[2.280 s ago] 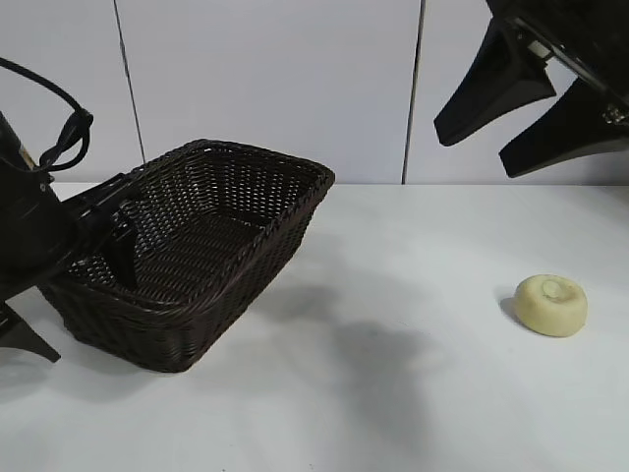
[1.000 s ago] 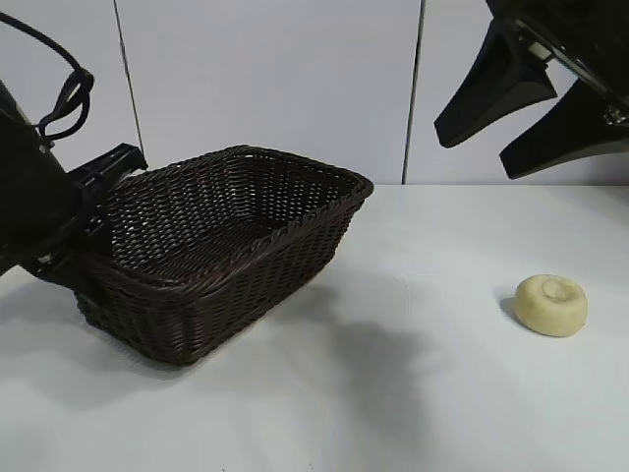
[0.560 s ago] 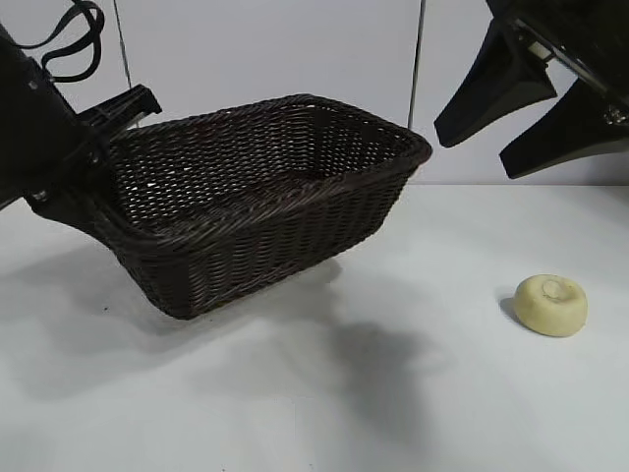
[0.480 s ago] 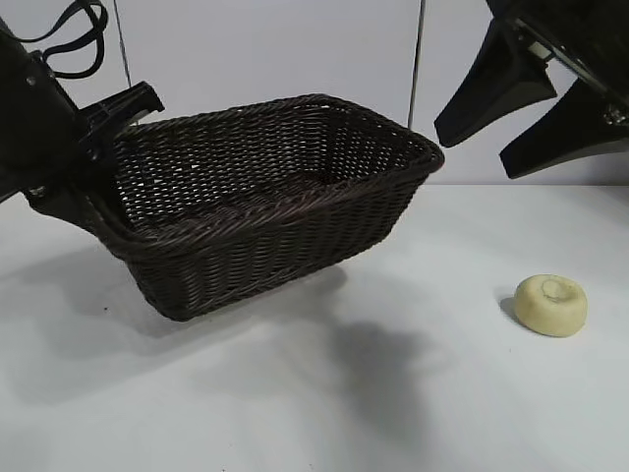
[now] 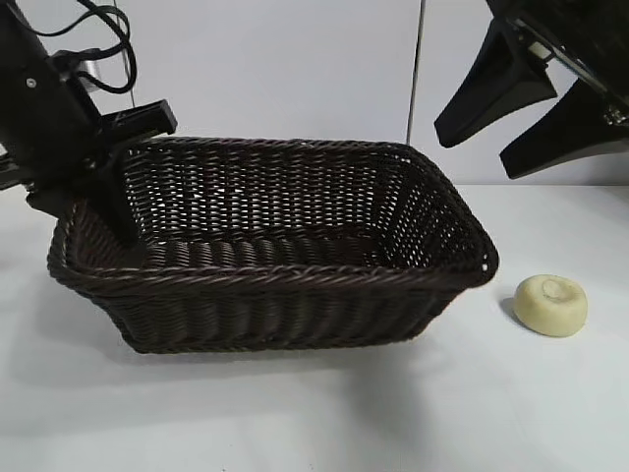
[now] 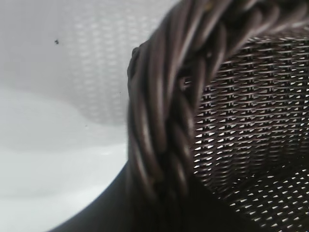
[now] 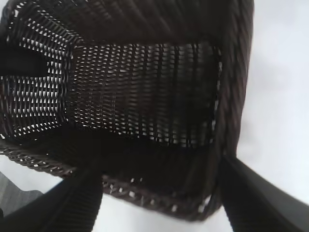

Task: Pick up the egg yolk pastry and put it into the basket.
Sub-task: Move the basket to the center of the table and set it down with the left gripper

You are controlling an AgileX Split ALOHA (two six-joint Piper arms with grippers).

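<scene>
Gripping the braided rim of the basket at its far-left corner, our left gripper is pinched on the wicker, one finger reaching down inside the wall; we judge this hold serves to bring the basket near the egg yolk pastry, which sits on the white table just beside the basket's right end; our right gripper hangs above the pastry, fingers spread and holding nothing, likely poised to descend; we count one basket, one pastry, two grippers.
</scene>
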